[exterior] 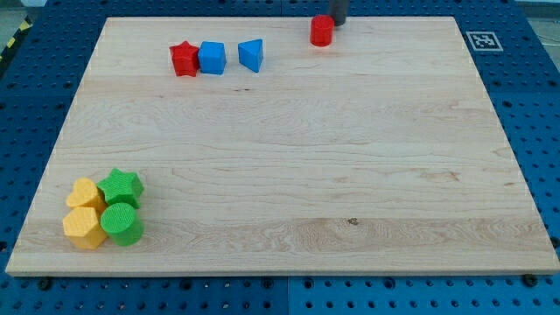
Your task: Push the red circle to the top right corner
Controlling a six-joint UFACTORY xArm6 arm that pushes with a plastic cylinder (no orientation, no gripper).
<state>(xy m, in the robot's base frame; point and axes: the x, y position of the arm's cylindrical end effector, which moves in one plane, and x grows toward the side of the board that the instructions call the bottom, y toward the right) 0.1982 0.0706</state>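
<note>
So the red circle point(321, 31) sits near the board's top edge, a bit right of centre, with lots of bare wood between it and the top right corner. My tip point(338, 23) is just beside it on the view's upper right, touching or nearly touching, I can't tell which. Only the rod's bottom stub shows at the frame's top.

That's the wrong side for a push to the right, I reckon, so I'd need to swing round to the circle's left first.

There's no hand here, just a plain rod, so nothing to open or close and it holds nothing.

The red star point(184, 59), blue cube point(212, 58) and a blue wedge-ish block point(251, 54) line up well left of it. Two yellow blocks point(85, 212) and two green blocks point(121, 206) huddle in the bottom left, out of the way.
</note>
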